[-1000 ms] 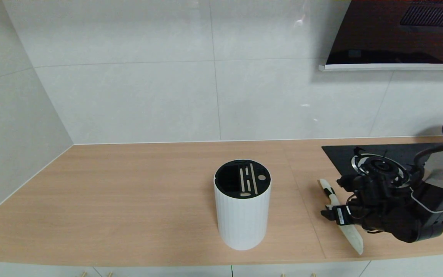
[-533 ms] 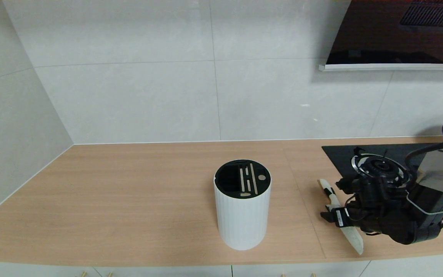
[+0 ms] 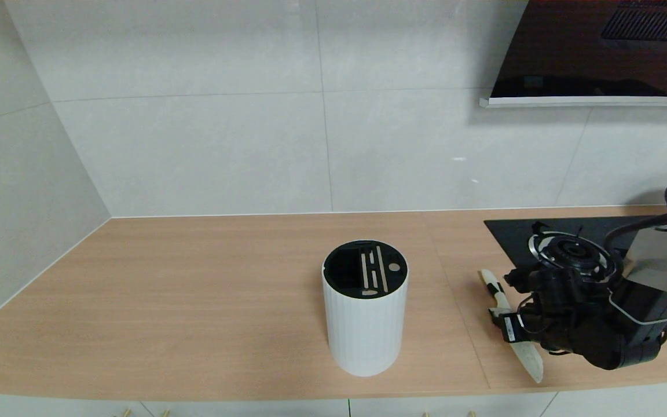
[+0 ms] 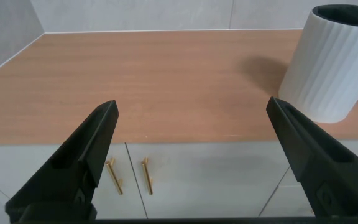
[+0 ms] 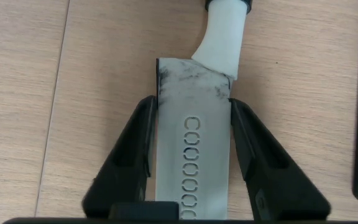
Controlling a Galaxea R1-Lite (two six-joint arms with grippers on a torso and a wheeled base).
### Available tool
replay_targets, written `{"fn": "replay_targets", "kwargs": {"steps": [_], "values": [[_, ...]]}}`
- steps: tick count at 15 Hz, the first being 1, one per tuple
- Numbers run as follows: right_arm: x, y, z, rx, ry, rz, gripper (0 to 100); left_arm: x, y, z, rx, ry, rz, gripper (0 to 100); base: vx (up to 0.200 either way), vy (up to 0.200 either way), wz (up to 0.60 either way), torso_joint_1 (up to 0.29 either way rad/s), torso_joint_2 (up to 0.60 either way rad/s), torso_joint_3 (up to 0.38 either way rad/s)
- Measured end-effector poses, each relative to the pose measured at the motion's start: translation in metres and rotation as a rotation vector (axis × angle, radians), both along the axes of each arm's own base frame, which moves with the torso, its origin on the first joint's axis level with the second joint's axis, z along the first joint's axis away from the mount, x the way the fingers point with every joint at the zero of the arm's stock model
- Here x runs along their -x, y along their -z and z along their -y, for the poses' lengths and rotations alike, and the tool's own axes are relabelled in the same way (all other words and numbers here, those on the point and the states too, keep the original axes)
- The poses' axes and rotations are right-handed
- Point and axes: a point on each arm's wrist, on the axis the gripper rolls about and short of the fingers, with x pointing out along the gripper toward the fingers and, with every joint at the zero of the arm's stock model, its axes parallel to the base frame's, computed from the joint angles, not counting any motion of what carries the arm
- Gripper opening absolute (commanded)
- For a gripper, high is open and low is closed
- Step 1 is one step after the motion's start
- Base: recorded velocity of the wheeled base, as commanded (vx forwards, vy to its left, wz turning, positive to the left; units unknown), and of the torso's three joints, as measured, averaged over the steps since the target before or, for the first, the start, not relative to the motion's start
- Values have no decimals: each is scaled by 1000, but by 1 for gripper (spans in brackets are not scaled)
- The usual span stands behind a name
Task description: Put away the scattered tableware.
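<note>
A knife [image 3: 527, 354] with a white blade and a white-and-black handle lies on the wooden counter [image 3: 212, 301], right of a white ribbed knife holder [image 3: 364, 313] with a black slotted top. My right gripper [image 3: 513, 327] is down over the knife. In the right wrist view its fingers [image 5: 138, 134] press against both edges of the blade [image 5: 191, 155], so the right gripper [image 5: 192, 104] is shut on the knife. My left gripper [image 4: 191, 155] hangs open in front of the counter edge, with the holder [image 4: 334, 62] ahead of it to one side.
A black gas hob [image 3: 571, 249] sits just behind the right arm, under a dark range hood [image 3: 600, 52]. The tiled wall closes the counter at the back and left. Cabinet fronts with gold handles [image 4: 114, 177] lie below the counter edge.
My right gripper has sunk a little lower onto the blade. The blade tip has shifted slightly left. The holder has not moved.
</note>
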Motion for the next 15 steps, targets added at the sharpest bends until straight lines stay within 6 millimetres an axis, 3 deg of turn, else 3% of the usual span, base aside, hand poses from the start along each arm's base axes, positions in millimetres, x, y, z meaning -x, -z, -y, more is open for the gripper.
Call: {"fn": "replay_targets", "kwargs": {"steps": [5,7,12,15], "values": [[1,-1,0,1,0,-2,0,0,0,0,-1,0,0,100,0,0,0,0,0,0],[5,-9,1,-1,0,5,0,0,0,0,-4,0,0,100,0,0,0,0,0,0],[27,-84,1,-33,-16,199,0,1,-5,0,-5,8,41,100,0,0,0,0,0,0],[52,-141,-10,-65,-65,369,0,11,-46,3,-12,150,137,100,0,0,0,0,0,0]]}}
